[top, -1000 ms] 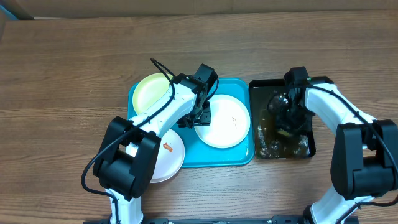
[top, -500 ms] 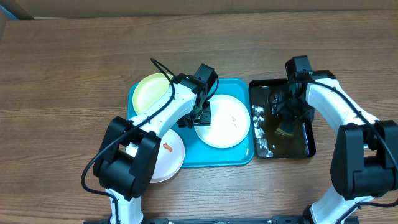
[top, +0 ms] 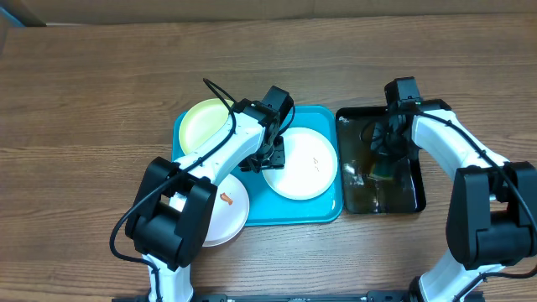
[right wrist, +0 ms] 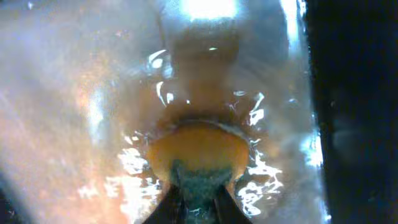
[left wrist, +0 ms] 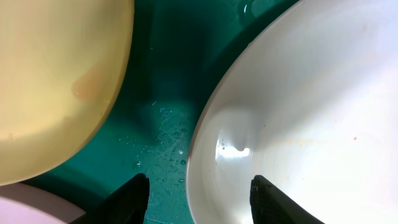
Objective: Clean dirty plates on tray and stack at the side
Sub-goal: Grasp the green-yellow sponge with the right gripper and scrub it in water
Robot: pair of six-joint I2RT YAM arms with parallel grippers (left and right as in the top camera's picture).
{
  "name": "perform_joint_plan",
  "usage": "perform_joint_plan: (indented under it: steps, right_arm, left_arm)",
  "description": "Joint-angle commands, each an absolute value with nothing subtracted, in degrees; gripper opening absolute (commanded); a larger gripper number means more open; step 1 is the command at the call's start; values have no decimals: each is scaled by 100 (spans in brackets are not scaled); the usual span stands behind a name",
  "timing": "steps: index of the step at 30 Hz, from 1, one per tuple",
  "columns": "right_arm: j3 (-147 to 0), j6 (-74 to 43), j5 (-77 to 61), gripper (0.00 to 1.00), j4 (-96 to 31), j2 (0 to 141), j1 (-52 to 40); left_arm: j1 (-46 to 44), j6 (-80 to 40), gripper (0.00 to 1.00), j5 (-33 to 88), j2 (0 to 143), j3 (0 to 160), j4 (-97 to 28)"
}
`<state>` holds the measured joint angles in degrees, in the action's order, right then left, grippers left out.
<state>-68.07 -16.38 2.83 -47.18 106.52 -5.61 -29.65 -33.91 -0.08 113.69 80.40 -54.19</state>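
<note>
Wood-grain worktop (top: 101, 101). Turquoise tray (top: 289, 210): centre. Yellow-green plate (top: 201, 122): tray's 10 o'clock corner. White plate (top: 304, 168): tray's 3 o'clock half. Smeared white plate (top: 231, 218): overhanging the rim at 7 o'clock. Left gripper (left wrist: 204, 202): jaws wide, straddling the white plate's 9 o'clock edge. Right gripper (right wrist: 196, 205): clamped on sponge (right wrist: 196, 152) over wet black tray (top: 417, 189), at 3 o'clock of the turquoise tray.
</note>
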Motion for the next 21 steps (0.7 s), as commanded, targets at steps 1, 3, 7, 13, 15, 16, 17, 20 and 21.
perform_joint_plan:
  steps: [1, 3, 7, 13, 15, 16, 17, 20, 21]
  right_arm:
    - [-6836, -1452, 139, 62, -4696, 10641, -541]
    - [-6836, -1452, 145, 70, -4694, 10643, -539]
    - [-6831, -1459, 158, 72, -4652, 10643, -541]
    - [-6825, -1457, 3, 45, -4759, 10643, -552]
    - [-6825, -1459, -19, 45, -4779, 10643, -552]
    - [-6825, -1459, -16, 45, -4814, 10643, -552]
    - [-6825, -1459, -16, 45, -4838, 10643, -552]
    - [-6825, -1459, -16, 46, -4923, 10643, -552]
    - [-6825, -1459, -16, 46, -4943, 10643, -552]
  left_arm:
    - [-3004, -3339, 54, -43, 11389, 8147, -5402]
    - [-3004, -3339, 55, -45, 11389, 8147, -5402]
    - [-3004, -3339, 55, -45, 11389, 8147, -5393]
    - [-3004, -3339, 55, -64, 11389, 8147, -5395]
    - [-3004, -3339, 55, -64, 11389, 8147, -5393]
    - [-3004, -3339, 54, -64, 11389, 8147, -5393]
    - [-3004, -3339, 54, -64, 11389, 8147, -5395]
    - [-3004, -3341, 53, -64, 11389, 8106, -5382]
    - [-3004, -3341, 53, -64, 11389, 8075, -5358]
